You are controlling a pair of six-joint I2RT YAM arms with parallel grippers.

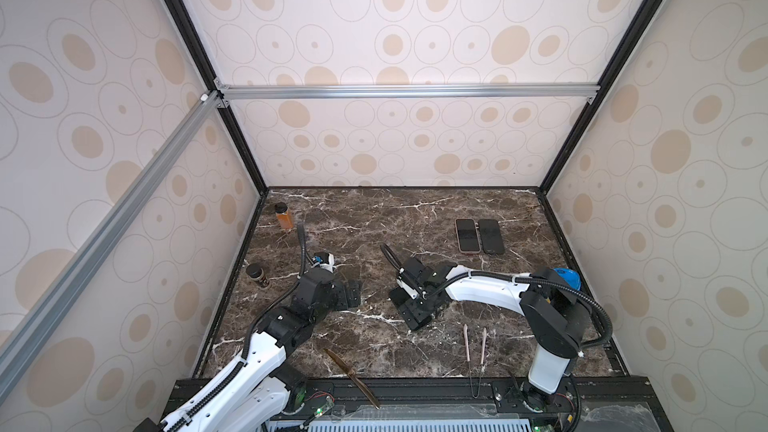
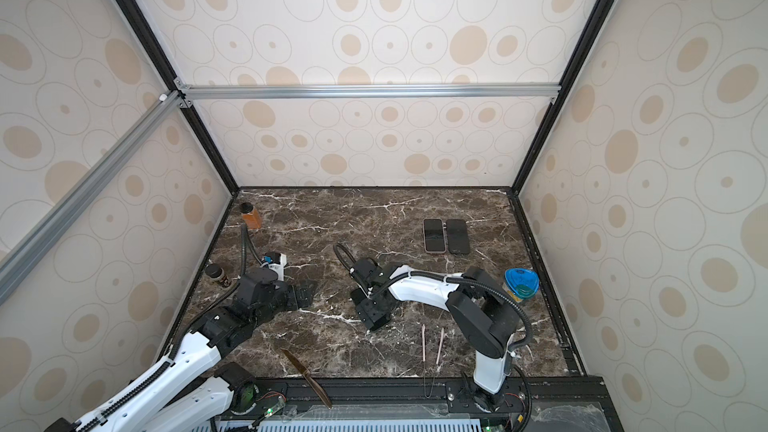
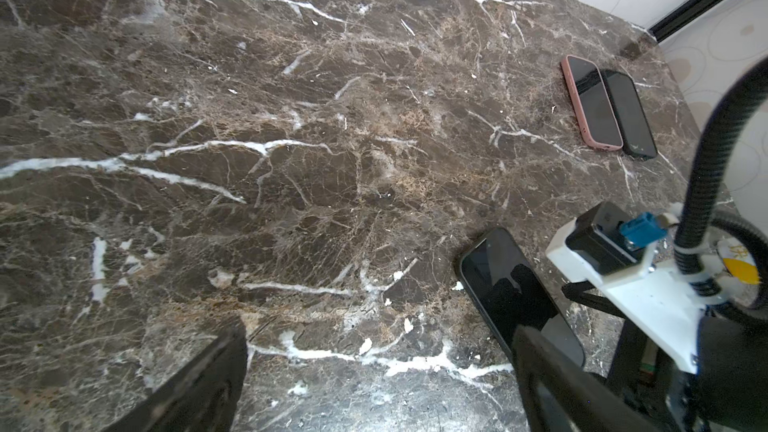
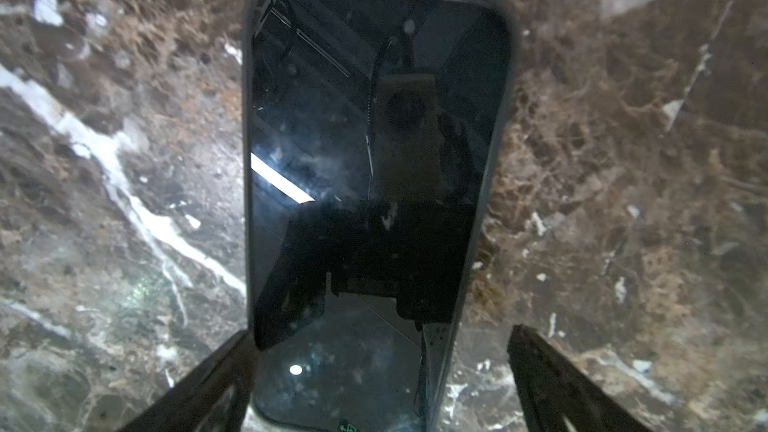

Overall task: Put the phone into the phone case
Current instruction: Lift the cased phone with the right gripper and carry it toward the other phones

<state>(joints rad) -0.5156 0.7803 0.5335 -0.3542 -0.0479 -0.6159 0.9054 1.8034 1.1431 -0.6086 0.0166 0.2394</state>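
A black phone (image 4: 374,160) lies screen up on the marble table (image 1: 374,222). A dark raised rim round its edge looks like the phone case (image 4: 496,151). My right gripper (image 4: 380,334) hovers over one end of it, open, with a finger on each side; one finger (image 4: 224,371) is at the rim, the other stands clear. The same phone (image 3: 498,280) shows in the left wrist view beside the right arm. My left gripper (image 3: 379,328) is open over bare marble, left of the phone. In both top views the left gripper (image 1: 353,293) faces the right gripper (image 1: 411,309) (image 2: 372,311) near the table's middle.
A pink-cased phone (image 1: 467,235) and a black phone (image 1: 491,236) lie side by side at the back right. An orange bottle (image 1: 284,216) and a dark jar (image 1: 258,275) stand along the left wall. A blue-lidded cup (image 2: 521,284), tongs (image 1: 476,347) and a brown knife (image 1: 351,376) sit nearer the front.
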